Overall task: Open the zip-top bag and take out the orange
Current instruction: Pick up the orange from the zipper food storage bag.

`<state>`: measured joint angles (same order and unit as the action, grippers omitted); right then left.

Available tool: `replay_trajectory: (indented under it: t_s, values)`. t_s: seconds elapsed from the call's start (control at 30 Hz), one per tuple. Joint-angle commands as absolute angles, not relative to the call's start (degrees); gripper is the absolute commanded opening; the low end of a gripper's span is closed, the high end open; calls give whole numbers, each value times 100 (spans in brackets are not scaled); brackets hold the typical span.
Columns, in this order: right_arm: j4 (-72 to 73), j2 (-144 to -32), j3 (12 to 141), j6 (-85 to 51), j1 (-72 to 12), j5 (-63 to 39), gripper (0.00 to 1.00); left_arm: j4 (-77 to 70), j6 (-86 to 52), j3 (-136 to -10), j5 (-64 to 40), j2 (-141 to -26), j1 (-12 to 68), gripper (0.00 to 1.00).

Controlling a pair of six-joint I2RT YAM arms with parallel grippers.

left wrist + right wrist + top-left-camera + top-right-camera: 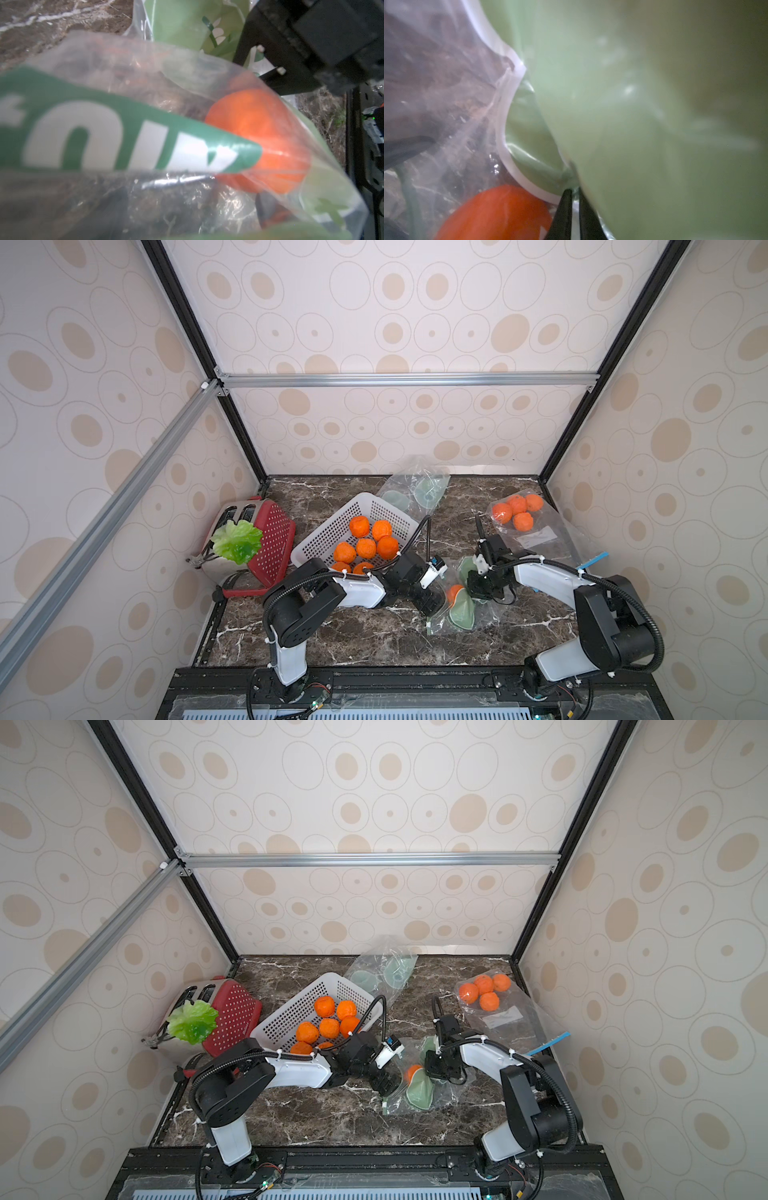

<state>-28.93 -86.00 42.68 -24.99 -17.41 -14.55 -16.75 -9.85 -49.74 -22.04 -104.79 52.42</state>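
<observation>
Clear film of the zip-top bag (461,620) encloses the orange (456,592), central on the surface (353,639). Right fingers (564,218) nearly together, pinching film at orange's 3 o'clock. Left arm (419,593) at 9 o'clock, equally close; fingers wide open.

I see the zip-top bag (461,612) as thin clear plastic film, glossy and crinkled, green print on it. The orange (259,135) inside looks matt. The counter (374,639) is polished dark marble-look stone, white veins. The basket (332,531) is white perforated plastic. The toaster (276,539) has a red perforated shell and a shiny metal body.
</observation>
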Motion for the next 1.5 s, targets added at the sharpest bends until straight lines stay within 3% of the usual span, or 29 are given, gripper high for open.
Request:
replay_trajectory:
  t_s: [0.0,0.43,0.67,1.0,1.2,1.47]
  values:
    - [-2736,-8731,4423,-2471,-1793,-1804,12,-1911,-813,-5021,-2297,-10431,5361,99]
    - [-2422,-8895,4374,-2443,-2106,-2362,12,-1878,-813,-5723,-2400,-10845,5545,99]
    - [-2343,-8942,4302,-2467,-2119,-2433,12,-2034,-1015,-5892,-2439,-11166,5642,92]
    - [-2525,-8809,4324,-2421,-2127,-1893,11,-1763,-927,-5807,-2399,-10977,5711,59]
    - [-2588,-8753,4359,-2424,-2088,-1589,11,-1808,-1005,-5369,-2327,-10431,5718,29]
    - [-2631,-8731,4358,-2408,-1965,-1377,11,-1360,-1021,-5015,-2184,-9552,5713,23]
